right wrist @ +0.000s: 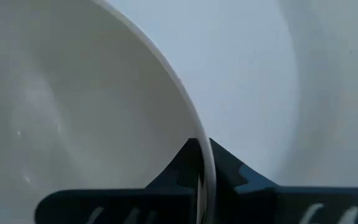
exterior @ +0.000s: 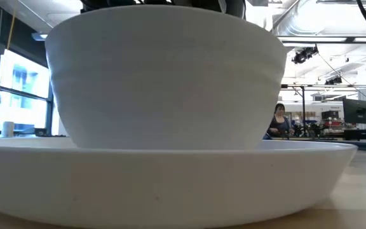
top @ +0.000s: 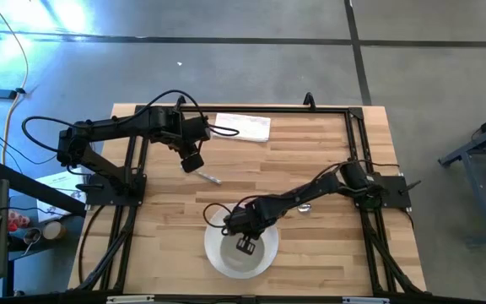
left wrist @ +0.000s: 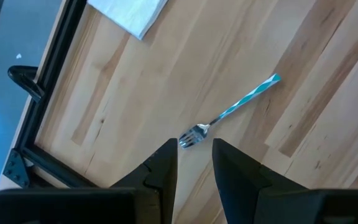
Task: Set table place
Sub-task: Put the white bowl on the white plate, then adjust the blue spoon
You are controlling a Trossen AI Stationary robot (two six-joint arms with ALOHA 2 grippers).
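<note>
A white bowl (exterior: 164, 76) stands inside a wider white plate (exterior: 170, 184) near the front edge of the wooden table (top: 336, 253). Its foot is hidden behind the plate's rim. My right gripper (top: 245, 244) reaches over from the right and is shut on the bowl. A metal fork (left wrist: 229, 115) lies flat on the planks left of the middle, tines toward my left gripper (left wrist: 194, 158). That gripper hangs open above it and touches nothing. My right gripper pinches the bowl's rim (right wrist: 199, 134), one finger inside the bowl and one outside. The fingers come from above, pointing steeply down, on the side of the rim away from the table's near edge. The bowl is upright within the plate; whether it rests there I cannot tell.
A white sheet of paper (top: 245, 125) lies at the far edge. A small metal thing (top: 305, 207) lies beside the right arm. Black rails (left wrist: 48, 81) frame the table. Bare planks lie left and right of the plate. A person (exterior: 278, 121) stands far back in the room.
</note>
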